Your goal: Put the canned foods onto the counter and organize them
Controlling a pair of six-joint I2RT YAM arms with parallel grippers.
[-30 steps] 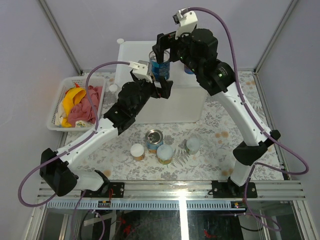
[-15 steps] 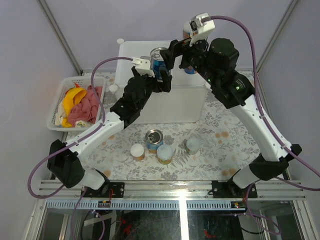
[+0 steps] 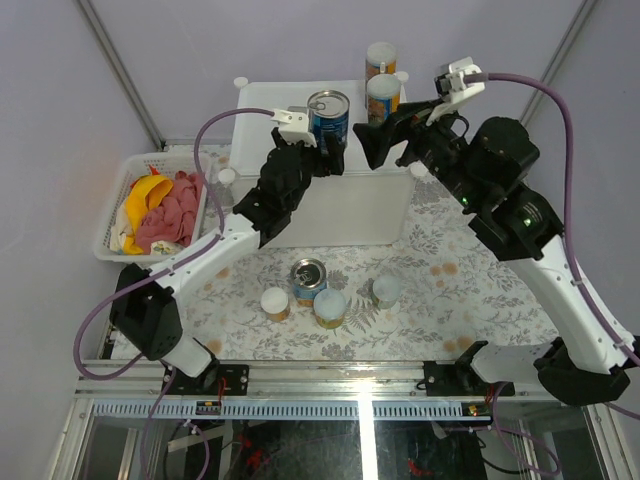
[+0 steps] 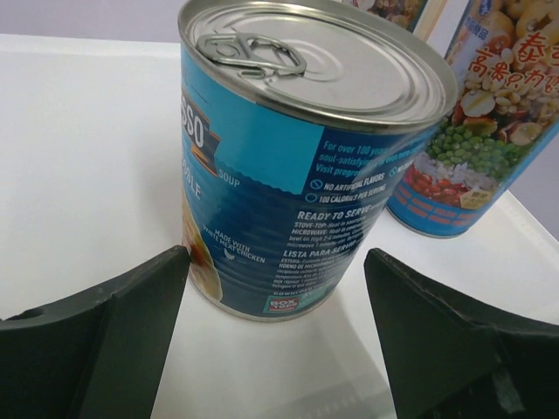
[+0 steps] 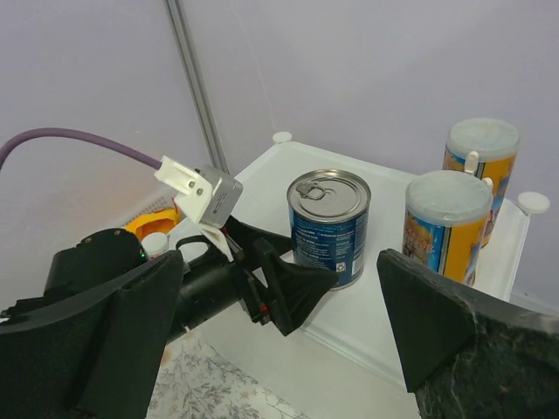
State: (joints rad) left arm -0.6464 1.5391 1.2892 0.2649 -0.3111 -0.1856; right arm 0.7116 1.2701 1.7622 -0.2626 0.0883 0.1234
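Left claw [image 4: 275, 266] flanks blue can [image 4: 297, 166], tall canisters [image 4: 472, 131] just behind.

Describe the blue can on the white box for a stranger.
Find the large white plastic box at the back. Three cans stand on top; the blue steel can is wide with a bare metal lid, unlike the two slim pale-capped canisters.

The can [image 4: 306, 166] wears a bright blue label with white print under a bare steel lid. The counter [image 3: 350, 205] is plain white. The canisters [image 3: 383, 100] have pale lids and yellow labels, one printed with green peas and what look like beans. The table [image 3: 440, 290] has a grey leaf pattern with orange spots. One cloth [image 3: 170, 215] is pink, the other [image 3: 145, 190] yellow.
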